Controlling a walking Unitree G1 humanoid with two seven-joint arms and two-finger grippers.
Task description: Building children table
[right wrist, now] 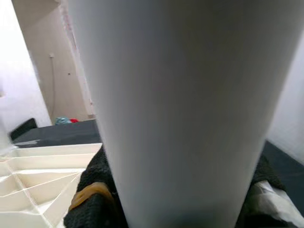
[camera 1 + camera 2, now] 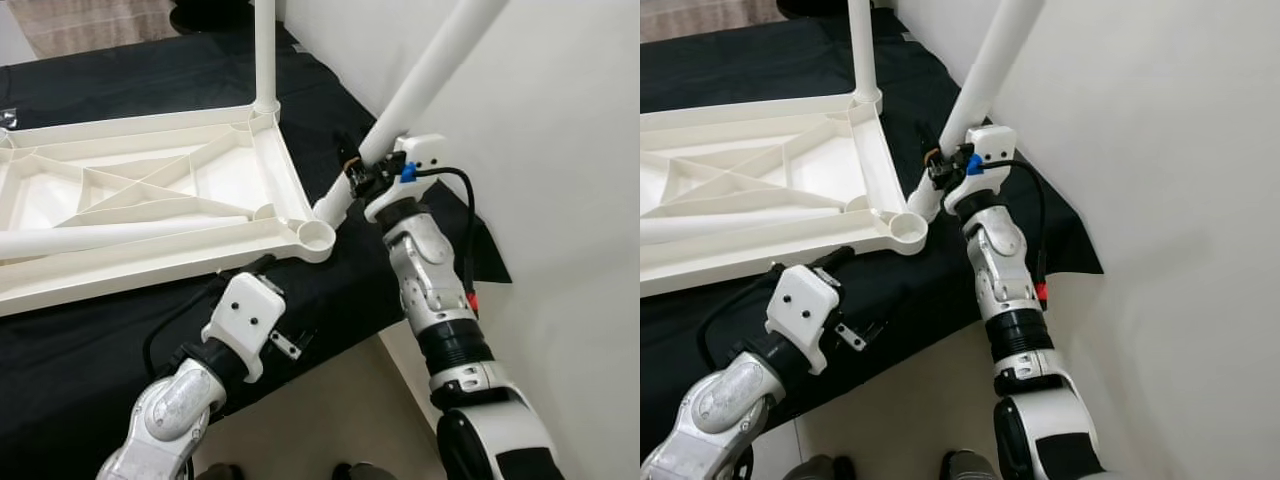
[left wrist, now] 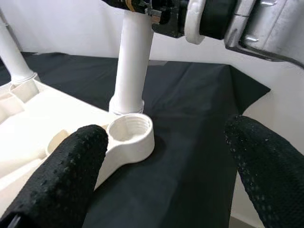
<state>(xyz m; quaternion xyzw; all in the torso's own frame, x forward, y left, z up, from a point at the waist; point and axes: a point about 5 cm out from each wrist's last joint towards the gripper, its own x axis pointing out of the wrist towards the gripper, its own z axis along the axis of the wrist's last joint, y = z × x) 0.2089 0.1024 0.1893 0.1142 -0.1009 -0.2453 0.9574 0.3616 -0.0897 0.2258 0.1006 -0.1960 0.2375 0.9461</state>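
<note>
Two silver jointed arms, each topped by a white wrist housing; the left arm (image 2: 170, 410) housing shows two dark screws, and a black cable loops beside it. The right arm (image 2: 435, 290) has black collar rings, a black cable, a blue connector and a red tab. Textured black fingers (image 3: 71, 175)

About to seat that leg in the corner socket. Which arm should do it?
Right. Its pincer already grips the white leg, whose lower end sits just beside the corner socket. The left pincer is open, merely facing the socket.
</note>
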